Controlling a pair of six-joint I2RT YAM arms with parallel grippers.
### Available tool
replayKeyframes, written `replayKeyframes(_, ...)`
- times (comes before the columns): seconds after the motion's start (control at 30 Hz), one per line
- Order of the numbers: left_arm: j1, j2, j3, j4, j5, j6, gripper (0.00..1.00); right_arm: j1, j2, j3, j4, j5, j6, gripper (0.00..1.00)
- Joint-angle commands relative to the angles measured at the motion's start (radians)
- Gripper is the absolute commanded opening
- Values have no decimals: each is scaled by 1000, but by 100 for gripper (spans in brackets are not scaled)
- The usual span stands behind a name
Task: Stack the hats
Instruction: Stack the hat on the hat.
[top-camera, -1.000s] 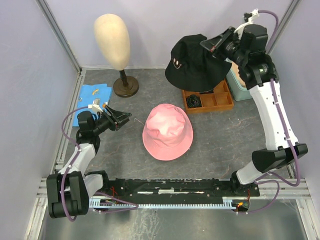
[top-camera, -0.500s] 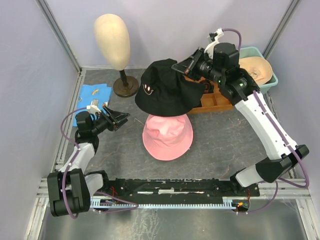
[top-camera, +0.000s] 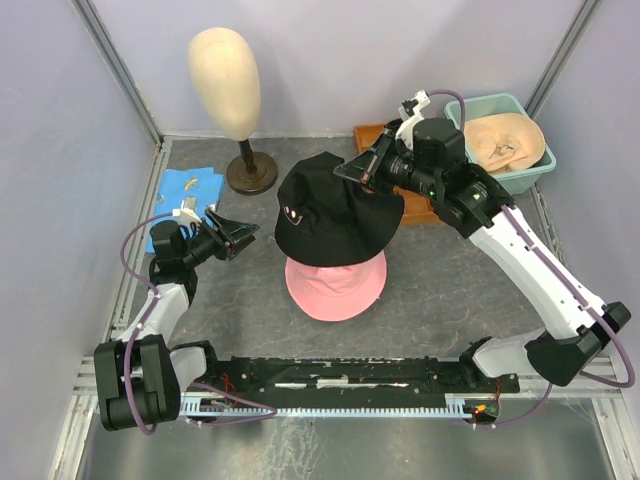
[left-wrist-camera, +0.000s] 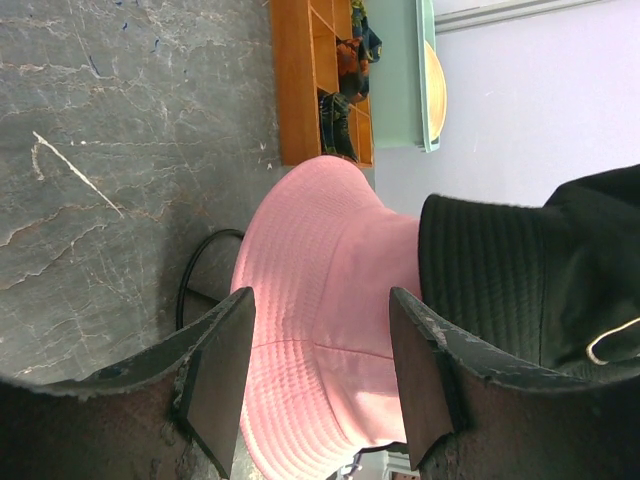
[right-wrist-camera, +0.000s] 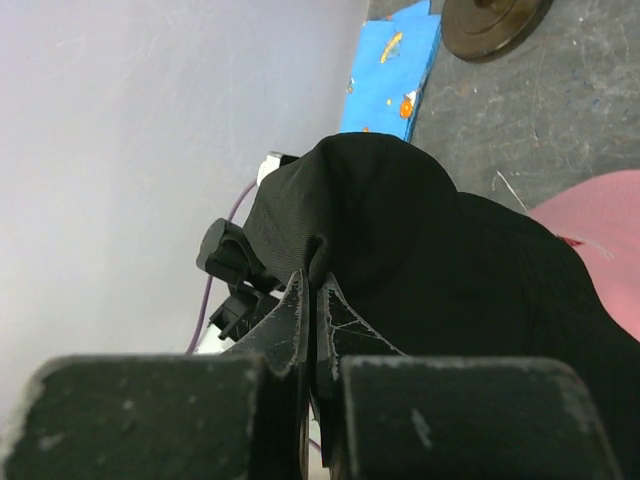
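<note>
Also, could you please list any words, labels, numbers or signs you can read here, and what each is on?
None can be read.
The black hat bears a small pale emblem, too small to read.
The blue sheet shows tiny coloured marks, also illegible.

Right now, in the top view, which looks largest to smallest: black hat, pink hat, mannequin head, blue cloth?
1. black hat, though held higher, nearer the camera.
2. pink hat and mannequin head: alike, since the black hat covers much of the pink one.
3. blue cloth.
</note>
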Motion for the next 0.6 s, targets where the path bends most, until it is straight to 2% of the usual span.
replayKeyframes(0.0, 6, 3, 37, 24, 30, 9, 63, 9, -69, -31, 17, 15, 8, 0)
replayKeyframes(0.57, 7, 65, 69, 33, 34, 20, 63, 56, -151, -239, -94, 21, -111, 0)
